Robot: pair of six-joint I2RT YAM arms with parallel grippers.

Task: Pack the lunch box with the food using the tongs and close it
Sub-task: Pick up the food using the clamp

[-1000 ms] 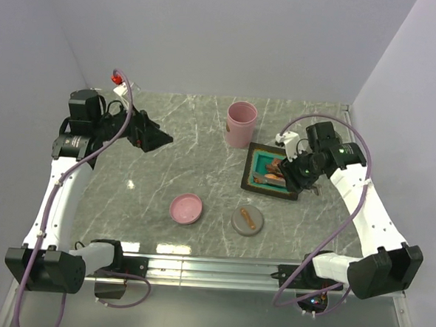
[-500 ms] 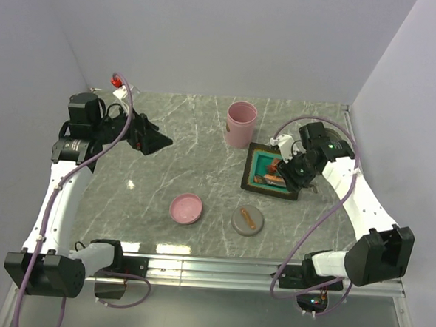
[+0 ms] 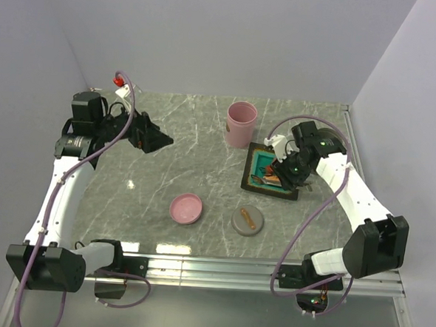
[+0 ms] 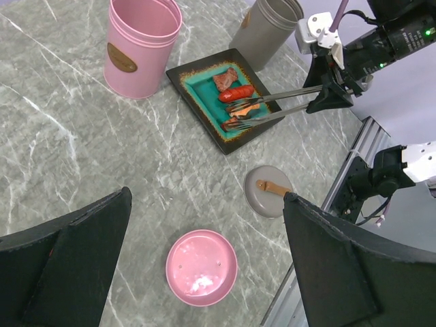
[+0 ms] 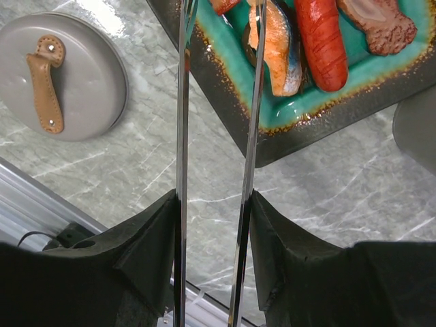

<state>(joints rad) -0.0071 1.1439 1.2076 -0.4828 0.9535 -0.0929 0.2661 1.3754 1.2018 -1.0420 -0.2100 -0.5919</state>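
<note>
**Steel tongs in over the tray, tips at the orange piece**

Silver tongs point(image 4: 276, 103) clamped in the right gripper point(image 5: 213, 204), pinched across both slim arms near the joined end, pressed partway together and not flat shut. Reaching in across the near-right rim of the tray point(image 4: 197, 88), with tips down among the food point(image 4: 238, 102) on the teal inside. Seemingly set either side of the orange piece point(image 5: 279, 48); cannot tell whether touching, since the tips lie out of the wrist view. Red oblong piece point(image 5: 320, 37) just beside the orange one, brown piece point(image 5: 378, 19) next along, toward the tray's far corner.

Judged thin, springy and slick, likely to twist or slide between the pads if squeezed off-centre. Best held as now, well back from the tips, both arms square against the pads. Food judged light, hard and glossy, so apt to squirt out sideways. Better taken across the narrow middle than by an end, with a slow, gentle squeeze and a level lift.

Outward from the tray: pink tin point(image 4: 139, 41) behind and to the left, grey tin point(image 4: 269, 27) just beside the far corner, both without lids. Grey lid point(image 4: 270, 191) with a brown handle in front of the tray, pink lid point(image 4: 202, 267) further out, front and left. Left gripper point(image 3: 151, 139) well apart from the tray, far to its left, spread wide and holding nothing.
</note>
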